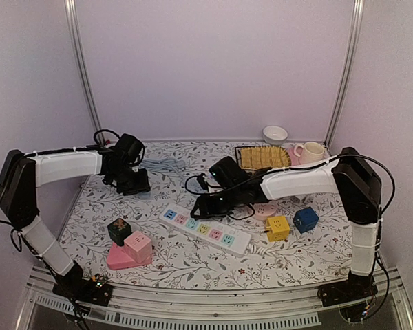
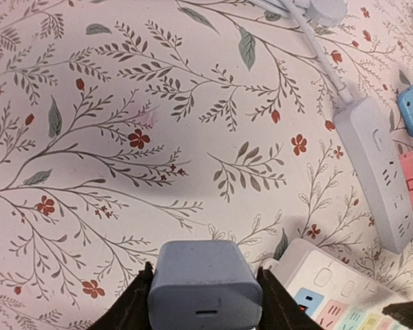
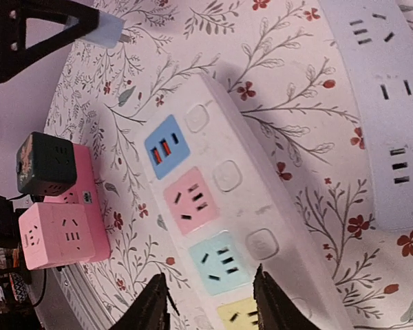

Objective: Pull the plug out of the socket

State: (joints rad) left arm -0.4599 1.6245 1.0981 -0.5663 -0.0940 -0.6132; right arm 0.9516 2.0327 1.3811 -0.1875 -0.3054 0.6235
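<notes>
My left gripper [image 1: 136, 182] [image 2: 205, 306] is shut on a grey-blue plug [image 2: 204, 282] and holds it above the flowered cloth, left of the strip's end. In the right wrist view the plug [image 3: 102, 29] is off the strip with its prongs bare. The white power strip with coloured sockets [image 1: 205, 229] [image 2: 334, 299] [image 3: 224, 196] lies on the table with its visible sockets empty. My right gripper [image 1: 204, 205] [image 3: 210, 302] is open, its fingers astride the strip over the light-blue socket.
A second plain white strip [image 2: 382, 175] [image 3: 392, 103] lies beyond the coloured one. A pink cube socket [image 1: 134, 249] with a dark green cube [image 1: 119, 230] stands front left. Yellow [image 1: 277, 227] and blue [image 1: 305, 219] cubes, a mug [image 1: 311, 152], a bowl [image 1: 275, 134] and a tray [image 1: 263, 157] are at the right and back.
</notes>
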